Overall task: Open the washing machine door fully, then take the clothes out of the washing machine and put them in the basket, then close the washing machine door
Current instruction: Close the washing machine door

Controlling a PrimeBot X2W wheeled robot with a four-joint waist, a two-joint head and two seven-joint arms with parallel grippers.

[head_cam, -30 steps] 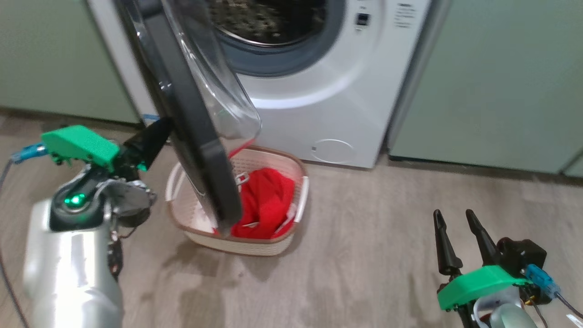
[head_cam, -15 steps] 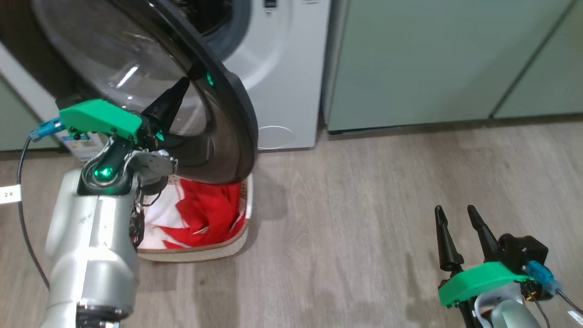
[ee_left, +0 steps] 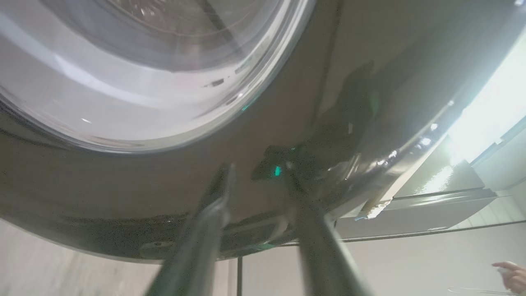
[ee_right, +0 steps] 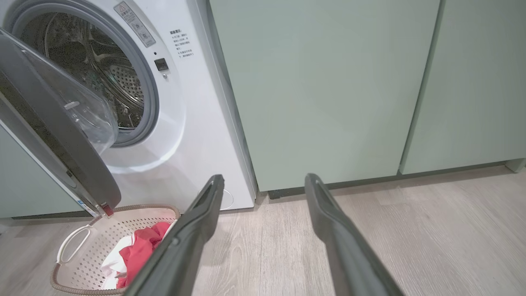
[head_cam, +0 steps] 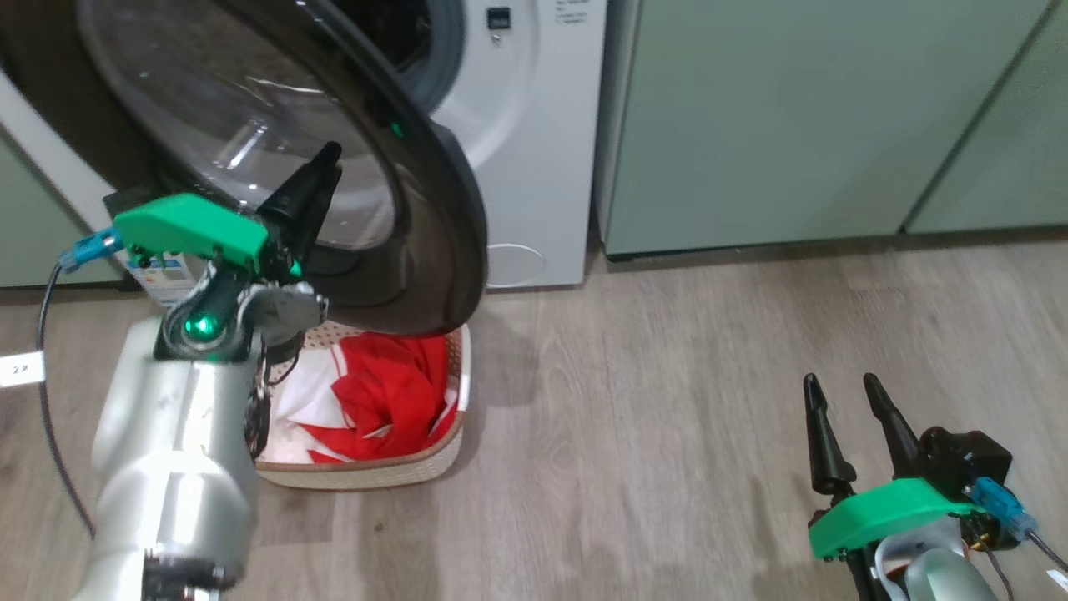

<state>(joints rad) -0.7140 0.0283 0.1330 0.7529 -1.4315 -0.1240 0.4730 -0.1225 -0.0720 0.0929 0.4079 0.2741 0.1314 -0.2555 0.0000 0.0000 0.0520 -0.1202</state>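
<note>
Your left gripper (head_cam: 327,155) slightly parted, empty, at the rim of the washing machine door (head_cam: 450,234), the basket (head_cam: 392,477) beneath that door, bare floor (head_cam: 651,401) to the door's right, your right gripper (head_cam: 838,382) there, wide open, empty

The washing machine door (head_cam: 442,250) has swung closer to the washing machine (head_cam: 534,167). The left tool (ee_left: 257,169) has parted its jaws slightly.

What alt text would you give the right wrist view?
A white washing machine stands at left with its door partly open, and a basket of red and white clothes sits on the floor in front. The open right gripper rises from the bottom edge, holding nothing, with pale green cabinets behind.
</note>
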